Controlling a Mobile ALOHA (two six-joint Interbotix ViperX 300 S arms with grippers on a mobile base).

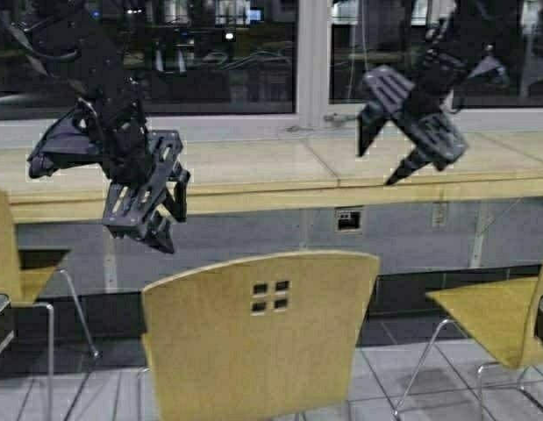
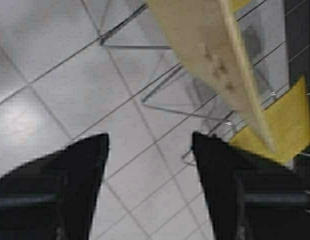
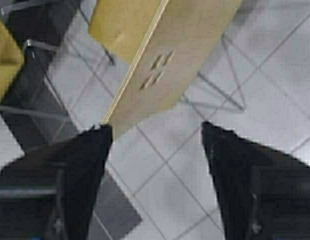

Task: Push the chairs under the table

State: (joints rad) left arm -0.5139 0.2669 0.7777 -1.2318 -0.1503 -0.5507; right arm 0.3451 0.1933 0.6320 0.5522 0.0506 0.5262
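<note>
We'd push the stiff, light tan-yellow plywood chair [image 1: 253, 338] at its backrest top, 12 o'clock toward the pale wooden bench [image 1: 253, 180]; left gripper [image 1: 153, 206] and right gripper [image 1: 403, 132] fingers spread, holding nothing.

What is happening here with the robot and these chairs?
The robot faces the long table with the middle chair in front of it, not yet pushed under. Both arms are raised: the left gripper and the right gripper are open and touch nothing. Two more chairs stand at the sides.
</note>
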